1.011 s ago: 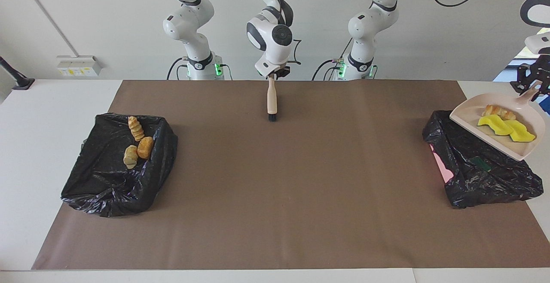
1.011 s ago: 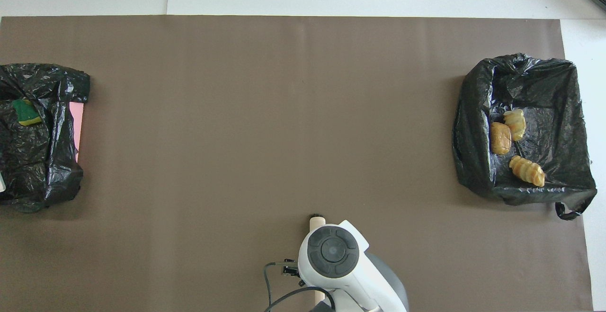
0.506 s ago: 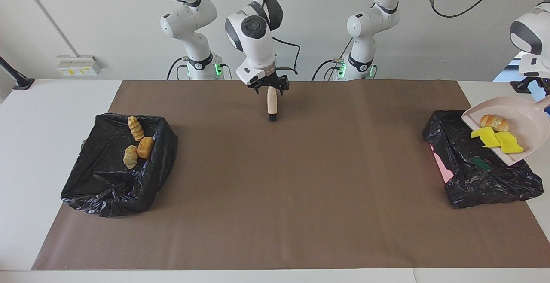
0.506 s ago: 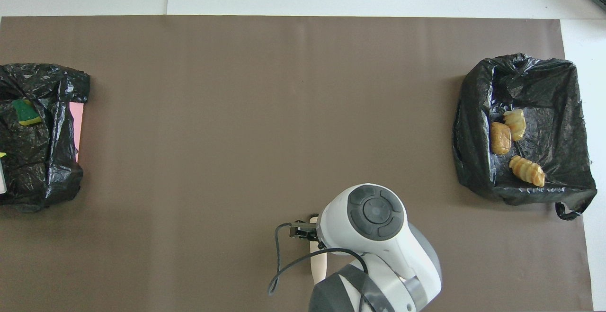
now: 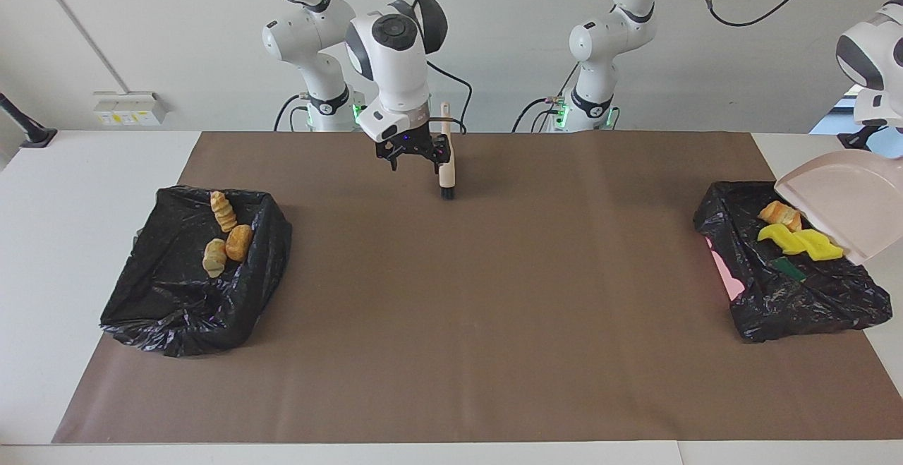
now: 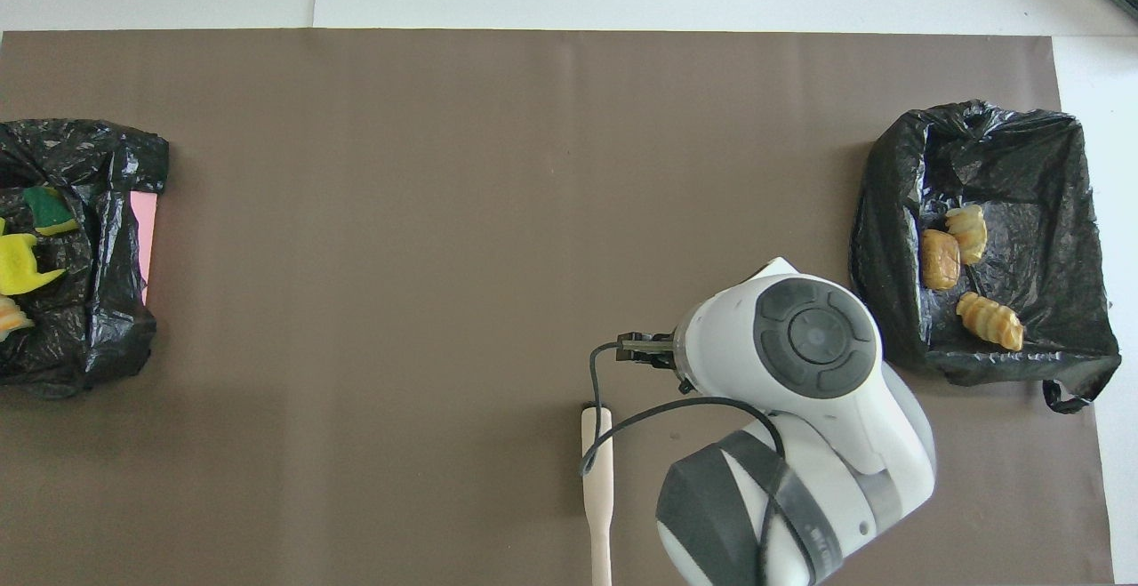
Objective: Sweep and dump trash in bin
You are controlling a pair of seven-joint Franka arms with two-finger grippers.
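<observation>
Six scraps of trash are all off the brown mat (image 5: 451, 324) that covers the bench (image 5: 85, 161). Two bins lined with black bags sit at its ends. The bin at the right arm's end (image 5: 176, 317) holds three golden pastry lumps (image 5: 227, 233), lying close together in the part nearer the robots. Over the bin at the left arm's end (image 5: 811, 303) hangs the pale pink dustpan (image 5: 839, 200), tipped steeply with its lip down. The left arm's jaws are closed on its handle at the edge of the facing view. The brush (image 5: 446, 168) lies on the mat near the robots, and the right arm's jaws hover just beside it, open and empty.

The fourth pastry lump (image 5: 778, 214) and the wavy yellow piece (image 5: 801, 243) are at the pan's lip on the bag, near a dark green piece (image 5: 786, 267). Whether they have settled or are in mid-slide, I cannot tell.

By my judgement, all six are light. The yellow piece looks spongy and would squash under a pinch, so it suits pushing or tipping. The pastries look firmer and ridged, and they are apt to roll. If one must be picked up, across its ridged middle is the best hold
</observation>
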